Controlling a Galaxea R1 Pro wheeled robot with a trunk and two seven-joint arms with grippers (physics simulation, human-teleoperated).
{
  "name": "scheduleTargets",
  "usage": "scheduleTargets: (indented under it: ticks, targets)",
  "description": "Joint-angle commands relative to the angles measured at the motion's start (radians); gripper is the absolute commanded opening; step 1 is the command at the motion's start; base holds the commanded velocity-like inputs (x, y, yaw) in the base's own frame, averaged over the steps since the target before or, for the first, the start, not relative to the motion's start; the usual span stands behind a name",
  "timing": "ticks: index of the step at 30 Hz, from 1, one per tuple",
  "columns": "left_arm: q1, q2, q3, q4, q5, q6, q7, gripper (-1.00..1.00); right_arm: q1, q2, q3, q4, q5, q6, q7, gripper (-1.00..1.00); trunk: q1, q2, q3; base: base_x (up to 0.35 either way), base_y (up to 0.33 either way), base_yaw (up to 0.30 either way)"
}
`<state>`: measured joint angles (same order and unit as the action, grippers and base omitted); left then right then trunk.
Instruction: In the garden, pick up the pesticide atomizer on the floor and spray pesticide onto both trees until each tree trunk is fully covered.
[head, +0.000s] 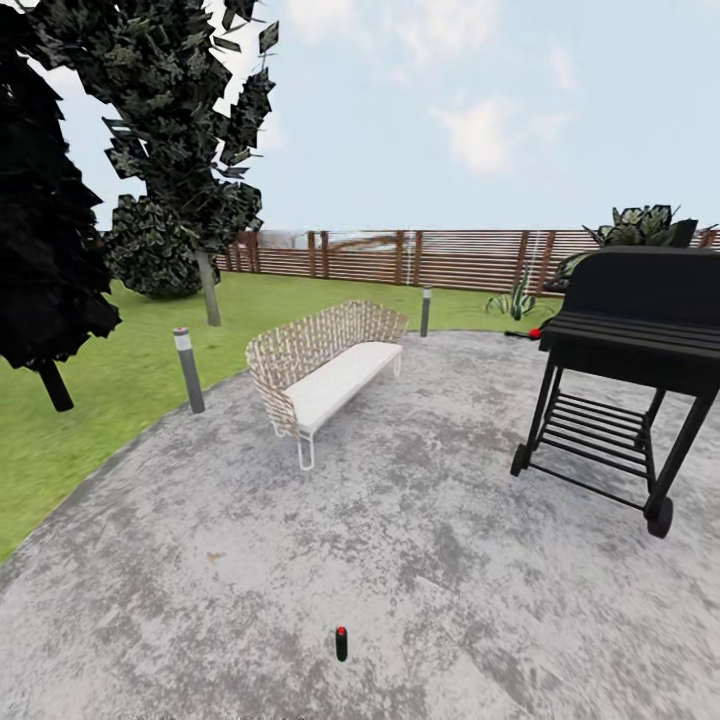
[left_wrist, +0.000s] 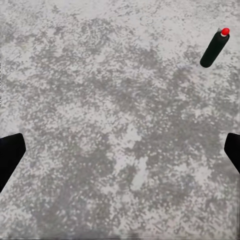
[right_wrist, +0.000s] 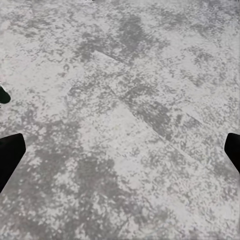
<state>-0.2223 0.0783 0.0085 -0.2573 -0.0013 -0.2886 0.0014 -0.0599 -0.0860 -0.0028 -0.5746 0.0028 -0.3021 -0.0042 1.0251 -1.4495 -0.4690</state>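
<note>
**Atomizer upright on the paving, both hands spread wide and empty**

The garden lawn (head: 130, 370) runs from 9 o'clock to 11 o'clock of the head view, closed at the back by the slatted wooden fence (head: 450, 258). The grey mottled floor (head: 420, 560) takes up the near and middle ground, its curved edge meeting the grass on the left. Two trees stand on the lawn: one (head: 45, 220) dark and close at 9 o'clock, the other (head: 190, 150) farther back at 11 o'clock, its pale trunk (head: 210, 290) rising from the grass. A black grill (head: 630, 350) on wheels stands at 3 o'clock, and a woven sofa (head: 325, 365) with a white cushion sits near the centre. Two grey bollard lights stand at the paving's edge, one (head: 187, 370) left of the sofa and one (head: 425, 312) behind it.

The pesticide atomizer (head: 341, 643) stands upright on the floor at 6 o'clock, well apart from the furniture. In the left wrist view it (left_wrist: 214, 47) lies beyond the left hand (left_wrist: 120, 155), outside the gap between the fingers. The left hand is released, fingertips far apart over bare paving. The right hand (right_wrist: 120, 155) is likewise released, holding nothing.
</note>
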Motion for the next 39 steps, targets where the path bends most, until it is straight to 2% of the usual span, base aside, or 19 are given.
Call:
scheduleTargets:
  ticks: [1, 21, 39]
  targets:
    - [-0.001, 0.000, 0.001, 0.001, 0.000, -0.003, 0.000, 1.00, 0.000, 0.000, 0.000, 0.001, 0.000, -0.003, 0.000, 1.00, 0.000, -0.001, -0.001, 0.001, -0.273, 0.276]
    - [-0.001, 0.000, 0.002, 0.003, 0.000, -0.003, 0.001, 1.00, 0.000, 0.001, 0.003, 0.001, 0.002, -0.002, 0.000, 1.00, 0.000, -0.001, -0.011, 0.086, -0.274, 0.270]
    - [-0.001, 0.000, 0.002, 0.003, 0.000, -0.003, 0.002, 1.00, -0.001, 0.003, 0.006, -0.003, 0.003, -0.001, 0.008, 1.00, 0.000, -0.001, -0.013, 0.104, -0.274, 0.024]
